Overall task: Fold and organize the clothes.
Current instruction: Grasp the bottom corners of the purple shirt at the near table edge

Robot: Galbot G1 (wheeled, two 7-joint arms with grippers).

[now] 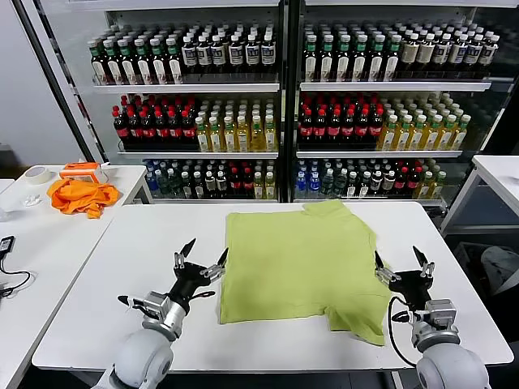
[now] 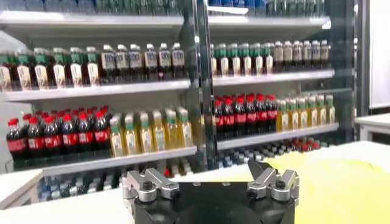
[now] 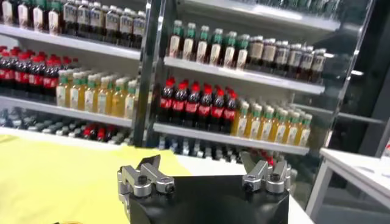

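Filling the frame's top, bottle shelves (image 1: 276, 97) stood behind; an orange cloth (image 1: 79, 195) lay upper left. The lime-green T-shirt (image 1: 296, 263) lay flat, centre, between the open left gripper (image 1: 201, 261) and open right gripper (image 1: 401, 264).

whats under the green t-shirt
The T-shirt lies flat on the white table. Only tabletop shows around it; whatever it covers is hidden.

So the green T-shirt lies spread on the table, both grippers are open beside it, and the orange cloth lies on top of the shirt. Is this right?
Not quite. The orange cloth is not on the T-shirt; it lies on a side table to the robot's left, as the head view shows. The rest holds: the left gripper and right gripper are open beside the shirt.
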